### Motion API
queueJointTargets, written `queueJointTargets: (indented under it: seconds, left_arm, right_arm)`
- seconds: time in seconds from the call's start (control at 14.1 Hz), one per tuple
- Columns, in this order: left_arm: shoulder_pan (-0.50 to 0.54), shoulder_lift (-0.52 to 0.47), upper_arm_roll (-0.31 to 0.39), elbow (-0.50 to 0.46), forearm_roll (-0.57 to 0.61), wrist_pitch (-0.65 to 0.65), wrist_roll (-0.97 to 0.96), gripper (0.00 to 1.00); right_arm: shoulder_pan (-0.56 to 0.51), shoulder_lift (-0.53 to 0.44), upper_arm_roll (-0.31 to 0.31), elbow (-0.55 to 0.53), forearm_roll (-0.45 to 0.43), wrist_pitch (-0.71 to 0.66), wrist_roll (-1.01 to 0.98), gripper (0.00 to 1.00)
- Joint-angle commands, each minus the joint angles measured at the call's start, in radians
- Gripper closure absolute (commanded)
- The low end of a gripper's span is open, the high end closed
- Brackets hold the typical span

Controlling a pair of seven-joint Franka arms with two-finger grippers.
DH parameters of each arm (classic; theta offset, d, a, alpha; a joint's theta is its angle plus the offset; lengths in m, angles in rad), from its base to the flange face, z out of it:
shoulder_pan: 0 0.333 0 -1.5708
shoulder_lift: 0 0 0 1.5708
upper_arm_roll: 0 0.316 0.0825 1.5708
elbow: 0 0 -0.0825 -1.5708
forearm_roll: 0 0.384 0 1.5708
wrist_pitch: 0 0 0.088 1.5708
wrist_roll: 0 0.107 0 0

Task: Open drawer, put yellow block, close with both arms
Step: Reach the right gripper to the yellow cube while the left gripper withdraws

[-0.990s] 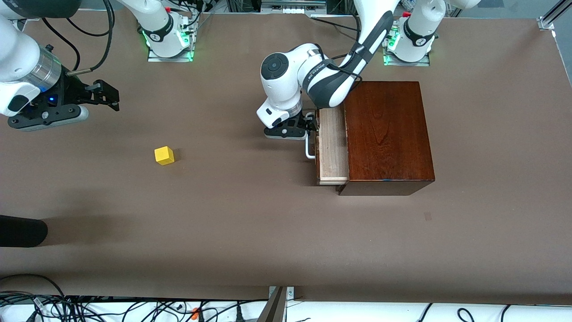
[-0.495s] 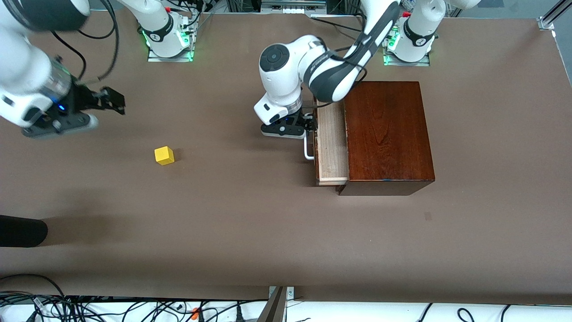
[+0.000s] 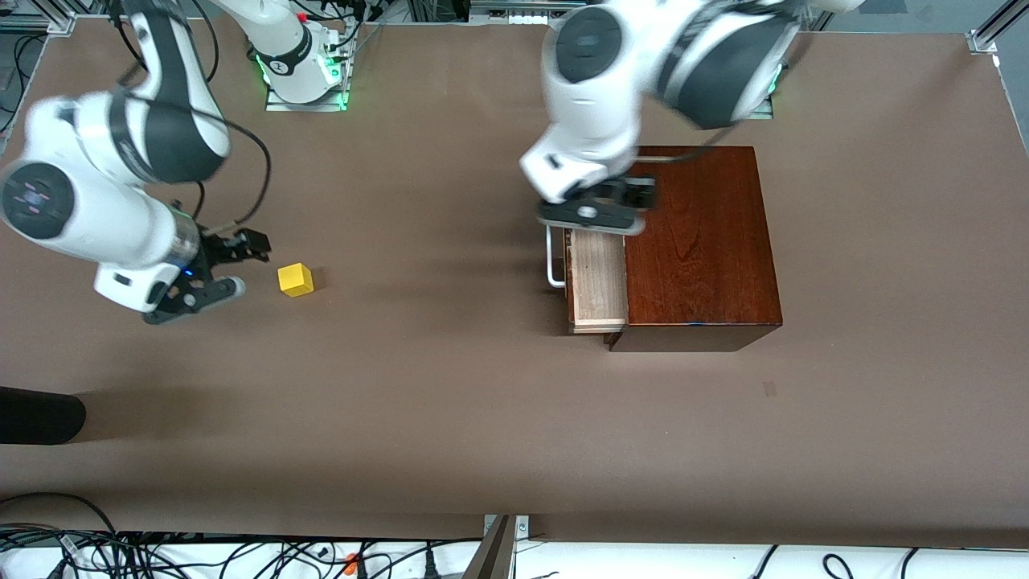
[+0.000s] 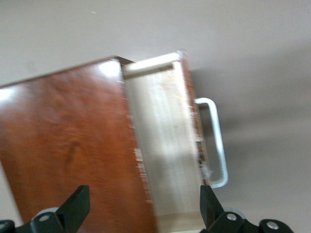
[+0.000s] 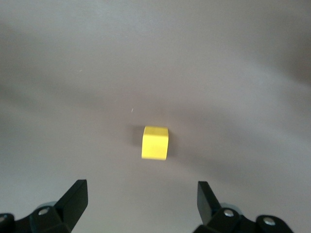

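Note:
The drawer of the dark reddish-brown box is pulled partly out, showing its pale wood inside and white bar handle. My left gripper is open and empty, up in the air over the drawer and the box's edge. Its wrist view shows the drawer, the handle and the box top between the open fingers. The yellow block lies on the table. My right gripper is open high above the table, apart from the block. The block shows ahead of the open right gripper.
A black object lies at the table's edge nearer the camera, at the right arm's end. Cables run along the camera-side edge. The arm bases stand at the back of the table.
My left gripper has left the handle and risen over the drawer and box. My right arm has swung down toward the yellow block but is still well above it. The drawer stays partly open.

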Motion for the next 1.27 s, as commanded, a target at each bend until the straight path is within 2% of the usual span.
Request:
queueJointTargets:
  seconds: [0.0, 0.28, 0.42, 0.64, 0.78, 0.92, 0.99, 1.06, 1.13, 1.2]
  left_arm:
    - [0.125, -0.05, -0.008, 0.002, -0.048, -0.024, 0.135, 0.0]
    - [0.266, -0.096, -0.009, -0.001, -0.049, -0.07, 0.258, 0.0]
    - [0.329, -0.114, -0.009, -0.007, -0.051, -0.101, 0.345, 0.0]
    - [0.431, -0.154, -0.008, -0.004, -0.074, -0.164, 0.375, 0.0]
    - [0.5, -0.211, -0.003, -0.029, -0.086, -0.162, 0.375, 0.0]
    - [0.505, -0.308, 0.018, -0.154, -0.08, -0.089, 0.375, 0.0]
    - [0.498, -0.379, 0.038, -0.255, -0.082, -0.043, 0.375, 0.0]
    - [0.495, -0.443, 0.042, -0.357, -0.082, 0.019, 0.375, 0.0]
    - [0.495, -0.474, 0.042, -0.409, -0.082, 0.052, 0.373, 0.0]
    - [0.495, -0.47, 0.042, -0.411, -0.085, 0.052, 0.375, 0.0]
  right_arm:
    - [-0.022, -0.004, -0.003, -0.177, 0.022, 0.211, -0.023, 0.0]
    - [-0.033, 0.099, -0.003, -0.253, 0.037, 0.434, -0.062, 0.0]
    - [-0.031, 0.112, -0.003, -0.306, 0.095, 0.503, -0.062, 0.0]
    - [-0.031, 0.108, -0.003, -0.43, 0.095, 0.639, -0.062, 0.0]
    - [-0.031, 0.099, -0.003, -0.472, 0.095, 0.672, -0.062, 0.0]
    - [-0.031, 0.096, -0.003, -0.487, 0.095, 0.672, -0.062, 0.0]
    - [-0.031, 0.096, -0.003, -0.492, 0.095, 0.671, -0.062, 0.02]
    - [-0.031, 0.096, -0.003, -0.492, 0.095, 0.669, -0.065, 0.1]
    - [-0.031, 0.096, -0.003, -0.492, 0.095, 0.669, -0.075, 0.21]
    - [-0.031, 0.096, -0.003, -0.487, 0.095, 0.668, -0.077, 0.38]
